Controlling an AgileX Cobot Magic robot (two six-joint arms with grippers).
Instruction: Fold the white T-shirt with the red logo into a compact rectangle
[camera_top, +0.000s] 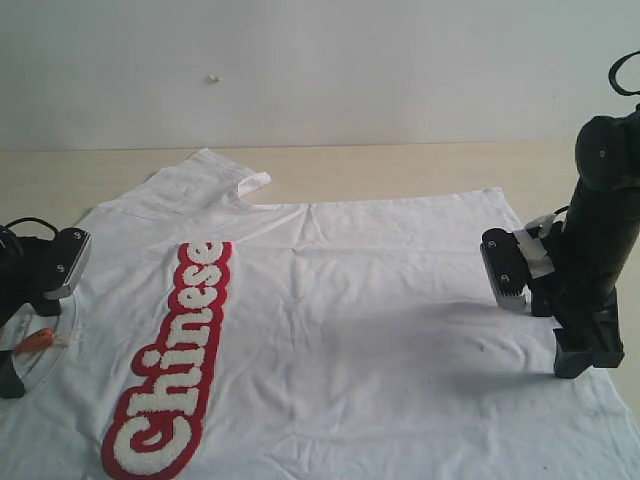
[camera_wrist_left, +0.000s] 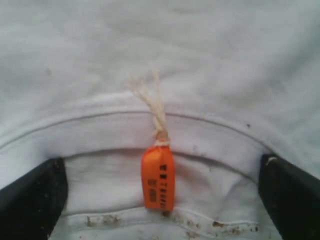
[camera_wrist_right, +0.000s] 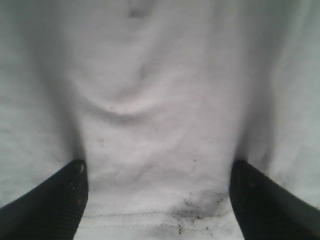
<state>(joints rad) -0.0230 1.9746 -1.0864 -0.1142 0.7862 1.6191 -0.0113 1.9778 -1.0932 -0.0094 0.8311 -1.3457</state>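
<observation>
The white T-shirt (camera_top: 380, 330) lies spread flat, front up, its neck to the left and its hem to the right. The red logo (camera_top: 175, 365) runs along its left part. My left gripper (camera_top: 28, 338) stands open over the ribbed collar (camera_wrist_left: 100, 130), the orange tag (camera_wrist_left: 159, 177) lying between its fingers (camera_wrist_left: 30, 200). At the other end, my right gripper (camera_top: 560, 330) is open too and straddles the stitched hem (camera_wrist_right: 150, 220), where the cloth carries dark specks. Cloth lies between both pairs of fingers; neither pair is closed on it.
The shirt rests on a pale wooden table (camera_top: 400, 165) with a white wall (camera_top: 320, 60) behind. One sleeve (camera_top: 215, 175) points toward the wall. The shirt runs past the near edge of the exterior view.
</observation>
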